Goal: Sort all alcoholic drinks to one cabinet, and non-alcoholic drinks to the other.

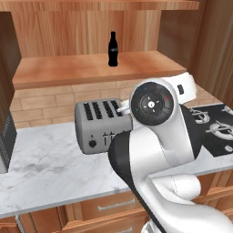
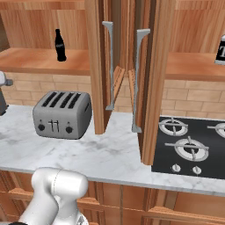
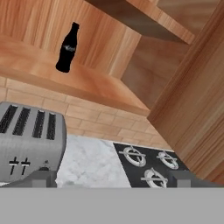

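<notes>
Cola bottle (image 1: 113,48) upright on open cabinet (image 2: 97,66) shelf; below we see toaster (image 1: 101,126) on marble counter (image 1: 41,168), stove (image 2: 191,147) alongside; our gripper (image 3: 111,178) fingers spread, empty

Arm (image 1: 157,136) covers the toaster's (image 1: 98,125) right end and the hob's (image 1: 218,125) near-left part in the left base view; hob also cut by the right edge. Right base view: black-labelled bottle (image 2: 221,50) on the right shelf clipped by the frame edge, label unreadable; grey object (image 2: 3,94) at left edge mostly cut off, can't identify; open cabinet doors (image 2: 149,79) hide the interior between them. Hand view: toaster clipped at left, cola bottle (image 3: 68,48) lettering too small to read.
</notes>
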